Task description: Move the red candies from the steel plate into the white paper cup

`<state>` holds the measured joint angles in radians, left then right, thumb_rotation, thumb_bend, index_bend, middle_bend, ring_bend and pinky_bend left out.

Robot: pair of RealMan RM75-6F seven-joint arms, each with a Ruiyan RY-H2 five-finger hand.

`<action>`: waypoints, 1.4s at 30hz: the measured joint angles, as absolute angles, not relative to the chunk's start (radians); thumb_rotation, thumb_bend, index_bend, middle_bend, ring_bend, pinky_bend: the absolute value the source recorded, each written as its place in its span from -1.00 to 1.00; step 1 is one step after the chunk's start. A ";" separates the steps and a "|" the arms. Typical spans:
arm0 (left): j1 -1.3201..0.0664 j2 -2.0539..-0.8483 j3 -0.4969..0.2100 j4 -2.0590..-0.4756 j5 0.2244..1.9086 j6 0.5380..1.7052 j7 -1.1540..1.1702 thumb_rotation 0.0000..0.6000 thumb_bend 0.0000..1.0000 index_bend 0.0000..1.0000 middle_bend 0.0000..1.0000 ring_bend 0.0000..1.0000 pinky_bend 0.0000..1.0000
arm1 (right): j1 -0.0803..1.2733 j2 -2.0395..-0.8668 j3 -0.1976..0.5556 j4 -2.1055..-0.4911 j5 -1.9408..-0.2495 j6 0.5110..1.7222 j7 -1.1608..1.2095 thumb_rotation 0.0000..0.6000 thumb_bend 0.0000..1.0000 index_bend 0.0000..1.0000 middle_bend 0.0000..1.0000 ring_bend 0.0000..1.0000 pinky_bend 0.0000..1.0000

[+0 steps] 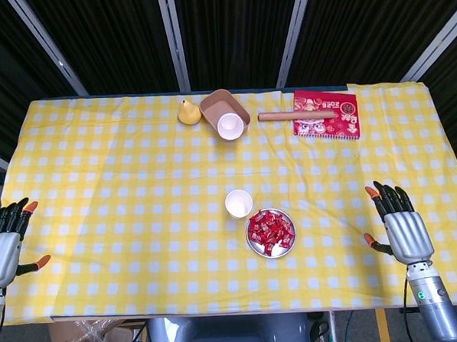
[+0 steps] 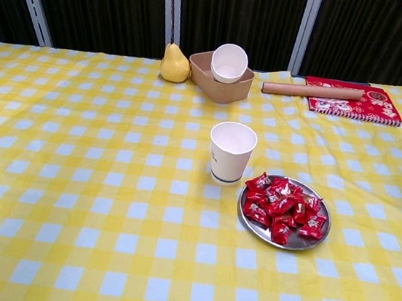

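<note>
- Steel plate (image 2: 318, 236) on the desk (image 2: 73, 179) holds my heap of red candies (image 2: 282, 208); the white paper cup (image 2: 231, 151) stands upright just beside it.
- A brown tray (image 2: 220, 84) holds a white paper cup.
- Left hand (image 1: 4, 244) and right hand (image 1: 400, 227) hover near opposite desk edges, fingers (image 1: 388, 197) spread, holding nothing, well apart from the candies.

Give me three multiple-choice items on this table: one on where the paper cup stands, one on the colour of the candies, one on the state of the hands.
1. The white paper cup stands:
A. beside the steel plate
B. on the plate
C. inside the brown box

2. The candies are:
A. green
B. red
C. blue

3. The left hand and right hand are:
A. both holding candies
B. one gripping the cup
C. both empty, fingers apart

Answers:
1 A, the cup stands on the cloth just off the plate's rim.
2 B, red wrappers fill the plate.
3 C, both hover near the table's edges.
</note>
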<state>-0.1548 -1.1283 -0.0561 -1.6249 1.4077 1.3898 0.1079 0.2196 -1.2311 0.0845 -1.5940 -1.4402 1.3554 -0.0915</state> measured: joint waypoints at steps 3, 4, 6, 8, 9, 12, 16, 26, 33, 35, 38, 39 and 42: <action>-0.155 -1.131 -0.056 -1.619 1.414 1.395 0.106 1.00 -1.00 -1.00 -1.00 -1.00 -1.00 | 0.219 -1.233 0.085 -1.592 -1.440 1.354 -0.086 1.00 -0.38 -1.00 -1.00 -1.00 -1.00; -0.154 -1.132 -0.056 -1.617 1.415 1.396 0.106 1.00 -1.00 -1.00 -1.00 -1.00 -1.00 | 0.219 -1.233 0.085 -1.592 -1.439 1.354 -0.085 1.00 -0.38 -1.00 -1.00 -1.00 -1.00; -0.154 -1.132 -0.055 -1.617 1.417 1.396 0.106 1.00 -1.00 -1.00 -1.00 -1.00 -1.00 | 0.219 -1.232 0.086 -1.592 -1.440 1.354 -0.083 1.00 -0.38 -1.00 -1.00 -1.00 -1.00; -0.153 -1.132 -0.054 -1.616 1.421 1.400 0.106 1.00 -1.00 -1.00 -1.00 -1.00 -1.00 | 0.218 -1.231 0.085 -1.593 -1.440 1.354 -0.081 1.00 -0.38 -1.00 -1.00 -1.00 -1.00; -0.153 -1.132 -0.053 -1.615 1.423 1.401 0.106 1.00 -1.00 -1.00 -1.00 -1.00 -1.00 | 0.218 -1.231 0.085 -1.594 -1.440 1.354 -0.080 1.00 -0.38 -1.00 -1.00 -1.00 -1.00; -0.153 -1.133 -0.054 -1.614 1.422 1.400 0.105 1.00 -1.00 -1.00 -1.00 -1.00 -1.00 | 0.216 -1.230 0.085 -1.597 -1.440 1.356 -0.080 1.00 -0.38 -1.00 -1.00 -1.00 -1.00; -0.155 -1.132 -0.055 -1.616 1.416 1.391 0.102 1.00 -1.00 -1.00 -1.00 -1.00 -1.00 | 0.216 -1.230 0.088 -1.608 -1.439 1.357 -0.076 1.00 -0.38 -1.00 -0.99 -0.92 -0.74; -0.157 -1.126 -0.055 -1.625 1.409 1.381 0.100 1.00 -1.00 -1.00 -1.00 -1.00 -1.00 | 0.249 -1.219 0.088 -1.736 -1.470 1.322 -0.107 1.00 -0.38 -1.00 0.16 0.37 0.58; -0.157 -1.124 -0.054 -1.628 1.404 1.378 0.100 1.00 -1.00 -1.00 -1.00 -1.00 -1.00 | 0.316 -1.257 0.082 -1.849 -1.403 1.193 -0.303 1.00 -0.38 -0.80 0.58 0.73 0.81; -0.157 -1.121 -0.054 -1.629 1.404 1.376 0.097 1.00 -1.00 -1.00 -1.00 -1.00 -1.00 | 0.340 -1.297 0.085 -1.865 -1.359 1.162 -0.383 1.00 -0.38 -0.74 0.65 0.79 0.85; -0.158 -1.119 -0.052 -1.629 1.403 1.372 0.095 1.00 -1.00 -1.00 -1.00 -1.00 -1.00 | 0.375 -1.371 0.090 -1.874 -1.294 1.133 -0.489 1.00 -0.38 -0.68 0.68 0.82 0.87; -0.158 -1.118 -0.052 -1.630 1.403 1.371 0.093 1.00 -1.00 -1.00 -1.00 -1.00 -1.00 | 0.384 -1.395 0.092 -1.871 -1.277 1.127 -0.515 1.00 -0.38 -0.66 0.69 0.82 0.87; -0.159 -1.116 -0.052 -1.631 1.402 1.366 0.090 1.00 -1.00 -1.00 -1.00 -1.00 -1.00 | 0.414 -1.472 0.102 -1.851 -1.228 1.119 -0.581 1.00 -0.38 -0.59 0.69 0.83 0.87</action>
<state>-0.1595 -1.1164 -0.0517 -1.6309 1.4017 1.3661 0.0898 0.4145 -1.4720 0.1020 -1.8505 -1.2276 1.1192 -0.5814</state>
